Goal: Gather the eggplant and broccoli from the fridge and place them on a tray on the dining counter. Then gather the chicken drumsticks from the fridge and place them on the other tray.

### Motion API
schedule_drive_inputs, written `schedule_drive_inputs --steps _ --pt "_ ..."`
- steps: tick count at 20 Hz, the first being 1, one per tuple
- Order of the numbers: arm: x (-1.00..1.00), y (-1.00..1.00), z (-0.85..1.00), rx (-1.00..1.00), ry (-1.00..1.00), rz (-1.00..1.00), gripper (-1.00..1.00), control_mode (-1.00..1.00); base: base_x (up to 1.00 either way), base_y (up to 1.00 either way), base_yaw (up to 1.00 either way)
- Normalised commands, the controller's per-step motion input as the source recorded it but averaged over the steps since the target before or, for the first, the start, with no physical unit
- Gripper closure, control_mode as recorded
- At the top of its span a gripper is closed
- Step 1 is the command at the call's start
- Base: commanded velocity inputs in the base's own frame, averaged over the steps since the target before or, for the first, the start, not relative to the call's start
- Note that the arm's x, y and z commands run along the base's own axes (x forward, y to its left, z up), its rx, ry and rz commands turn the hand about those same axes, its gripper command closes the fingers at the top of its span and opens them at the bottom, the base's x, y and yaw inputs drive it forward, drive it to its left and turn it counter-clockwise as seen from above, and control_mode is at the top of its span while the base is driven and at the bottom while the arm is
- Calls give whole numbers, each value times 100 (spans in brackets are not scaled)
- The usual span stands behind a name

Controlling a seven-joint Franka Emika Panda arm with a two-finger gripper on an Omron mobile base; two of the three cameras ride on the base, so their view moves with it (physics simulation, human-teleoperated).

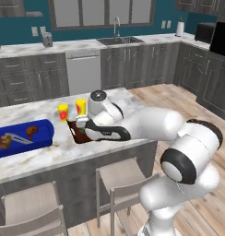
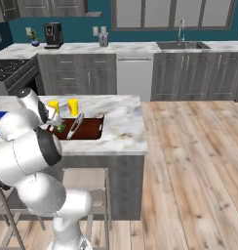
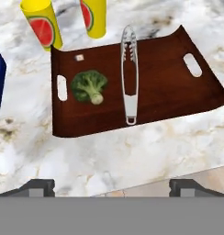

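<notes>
On the dining counter (image 3: 132, 151), near its front edge, we saw the brown tray (image 3: 164, 87) lying with its long side along that edge, a handle slot at each short end. The blue tray (image 1: 45, 131) sat further along the counter in the left base view, with two brownish items on it that we took for drumsticks, too blurred to confirm. The gripper (image 3: 111, 186) hung above the counter's front edge with its fingers spread wide and nothing between them, which we read as a hand just freed of the broccoli. Metal tongs (image 3: 129, 73) lay across the brown tray's middle, long axis running from front rim to back rim. Two yellow cups (image 3: 42, 23) stood just behind the tray's back rim. The broccoli (image 3: 88, 86) lay on its side near the tray's slotted end closest to the blue tray, stem pointing toward the front rim and slightly toward the tongs. We found no eggplant on the tray; we judged that step still open.
</notes>
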Motion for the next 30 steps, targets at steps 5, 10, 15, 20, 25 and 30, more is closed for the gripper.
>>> schedule_drive_inputs --steps 5,10,15,20,25,30 --pt "-86 -45 100 9 0 0 -100 -100 0 0 0" --pt "-95 -56 87 7 0 0 -100 -100 0 0 0" --pt "-98 -59 79 2 0 0 -100 -100 0 0 0" --pt "-100 -60 65 1 0 0 -100 -100 0 0 0" --pt "-100 -54 26 1 -1 0 -100 -100 0 0 0" --pt "-100 -42 -2 0 -13 0 -100 -100 0 0 0"
